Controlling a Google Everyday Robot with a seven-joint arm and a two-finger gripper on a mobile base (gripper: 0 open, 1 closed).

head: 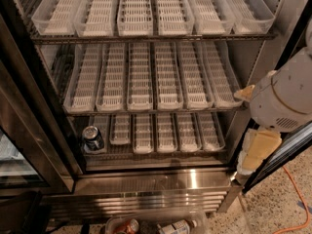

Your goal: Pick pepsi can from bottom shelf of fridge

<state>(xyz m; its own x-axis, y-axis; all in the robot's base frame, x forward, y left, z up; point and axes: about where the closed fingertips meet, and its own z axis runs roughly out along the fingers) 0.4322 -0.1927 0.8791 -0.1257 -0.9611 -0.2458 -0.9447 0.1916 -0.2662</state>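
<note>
Inside the open, tall commercial display fridge (156,180), with its black-framed glass doors and stainless steel base, a small dark-blue aluminium pepsi can (92,138) with a silver top stands upright. It sits at the left end of the dark wire bottom shelf (161,156), at the front of the leftmost of a row of clear slatted plastic lane trays (165,132). Well apart to the right, by the door's edge, the robot's cream-coloured tool (257,149) hangs below a white arm housing (282,97); it is spread wide. The can is likely stiff yet easily dented, its smooth wall possibly slick with chill. A hold across the mid-body, below the rim, looks safest. An orange cable (297,199) trails across the floor at right.
</note>
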